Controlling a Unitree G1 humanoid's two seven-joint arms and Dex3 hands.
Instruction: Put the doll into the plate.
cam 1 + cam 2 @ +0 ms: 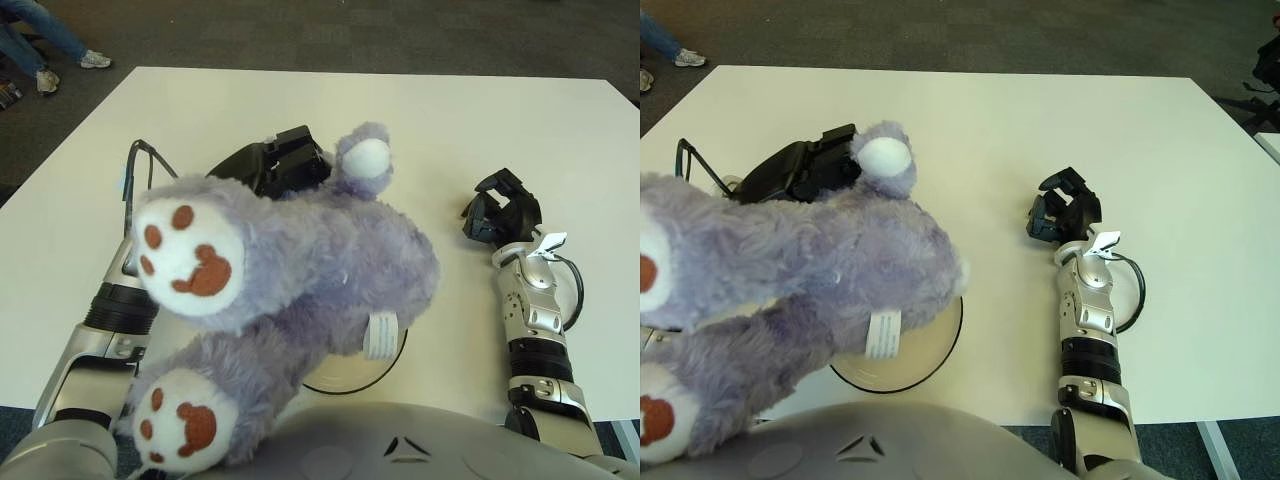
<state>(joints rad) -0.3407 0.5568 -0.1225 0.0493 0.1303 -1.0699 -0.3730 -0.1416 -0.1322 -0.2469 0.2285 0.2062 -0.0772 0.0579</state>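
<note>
The doll (300,280) is a purple plush animal with white paws and brown pads, held close to the camera and filling the left half of both views. My left hand (285,160) grips it from behind, black fingers showing above its body beside a front paw. The pale plate (925,350) lies on the table beneath the doll; only its near-right rim shows. The doll hangs over the plate; whether it touches the plate is hidden. My right hand (503,212) shows to the right of the plate, fingers curled and holding nothing.
The white table (450,130) stretches wide behind and to the right. A black cable (140,165) loops by my left arm. A person's feet (60,65) show on the dark floor beyond the far left corner.
</note>
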